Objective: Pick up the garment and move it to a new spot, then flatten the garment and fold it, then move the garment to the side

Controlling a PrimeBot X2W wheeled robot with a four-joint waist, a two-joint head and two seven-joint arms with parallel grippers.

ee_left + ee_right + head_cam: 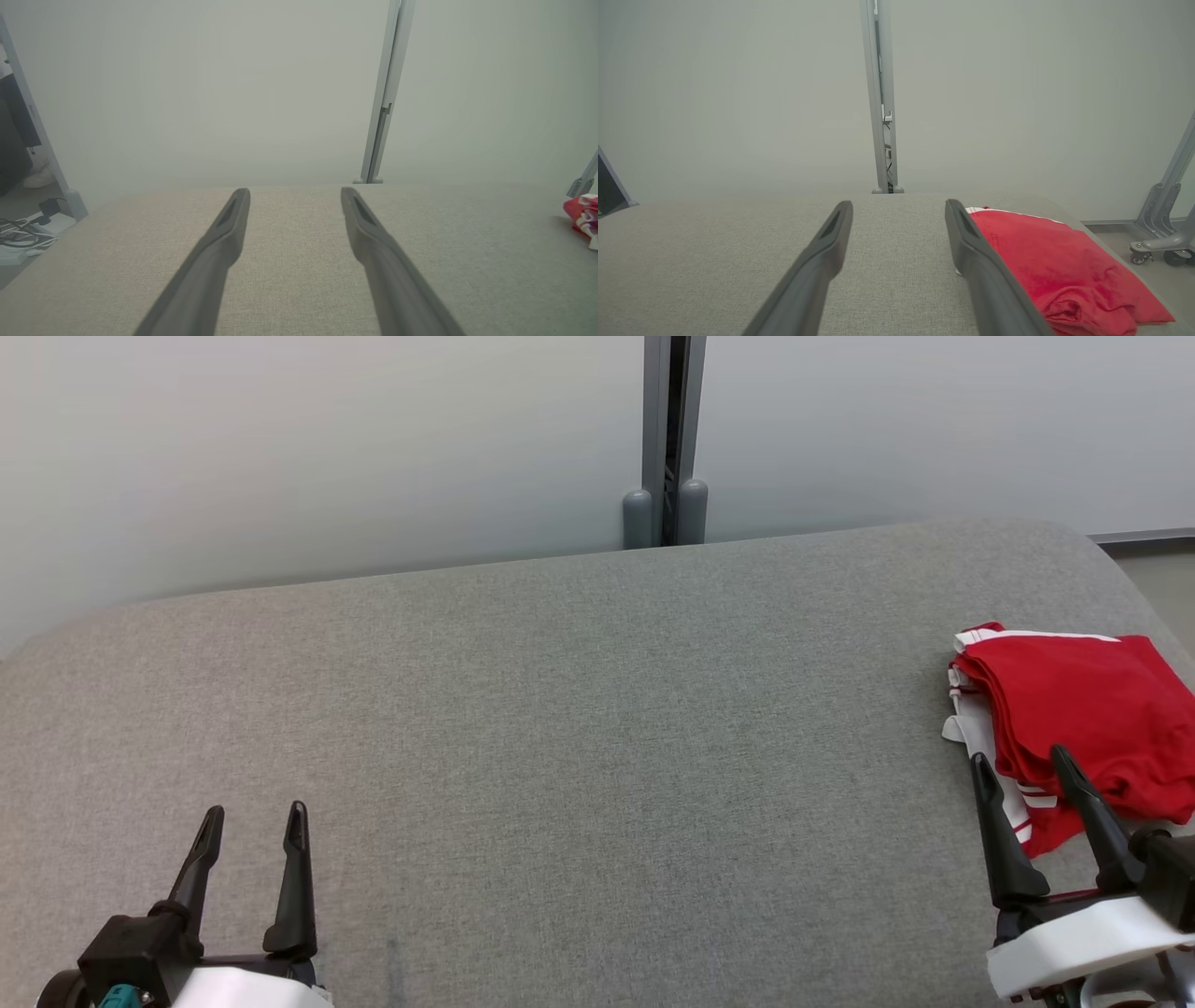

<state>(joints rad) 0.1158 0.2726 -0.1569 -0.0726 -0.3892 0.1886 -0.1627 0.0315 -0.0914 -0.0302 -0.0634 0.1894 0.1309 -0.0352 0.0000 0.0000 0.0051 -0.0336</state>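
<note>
The garment (1074,709), a red piece with white trim, lies in a loosely folded stack at the far right of the grey table (560,709), close to its rounded right edge. Your right gripper (1019,758) sits at the stack's near-left corner with its fingers spread and nothing between them. In the right wrist view the cloth lies to the right of the fingers, not in the gap. Whether the nearer finger touches the fabric, you cannot tell. Your left gripper (255,812) hangs over bare table well apart from the cloth, its fingers also spread and empty.

The main risk is that edge. If you nudge the stack rightward with the side of a finger, it will probably slide over the rounded corner, and the floor (1162,569) is right below.

The layers are the second risk. The near corner looks rumpled, with white trim poking out. If you pinch only the top layer and lift, the fold will likely peel open and the rest will drag behind.

Also watch your height. Long fingers driven down too steeply could dig into the table's cloth cover and snag instead of slipping under the stack.
</note>
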